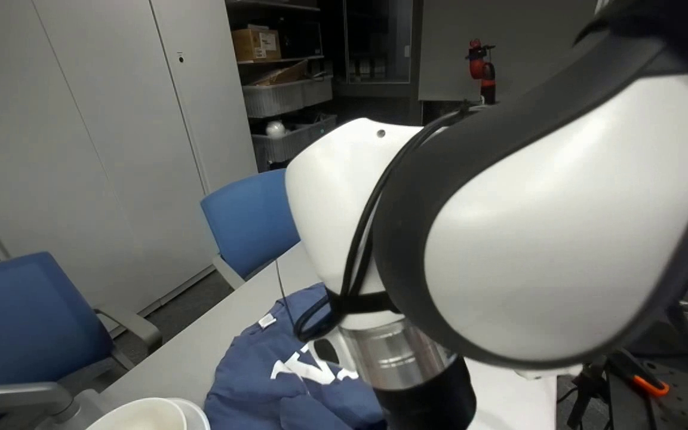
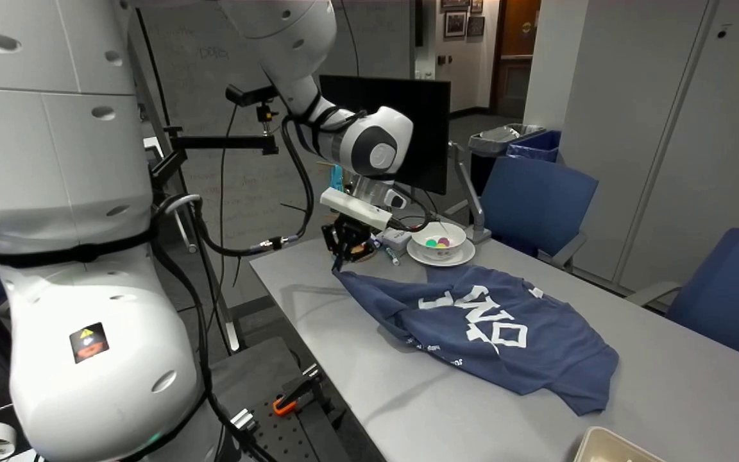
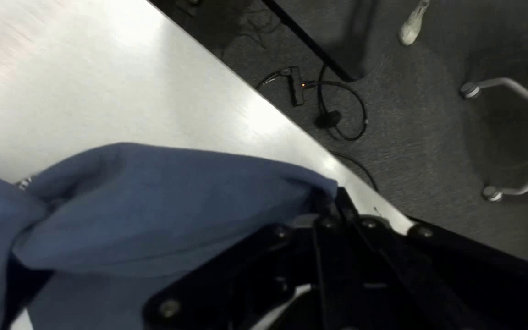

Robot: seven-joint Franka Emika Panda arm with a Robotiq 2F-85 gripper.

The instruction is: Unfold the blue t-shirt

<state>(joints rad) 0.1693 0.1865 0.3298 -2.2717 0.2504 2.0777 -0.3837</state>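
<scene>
One end of the blue t-shirt is pinched tight in the gripper and held well above the table; the rest lies wrinkled on the table, white lettering facing up. In an exterior view, a white bowl with small coloured pieces inside sits on a plate beside the blue t-shirt.

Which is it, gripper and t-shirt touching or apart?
Touching: the wrist view shows the gripper shut on a pinched bit of the t-shirt.
</scene>
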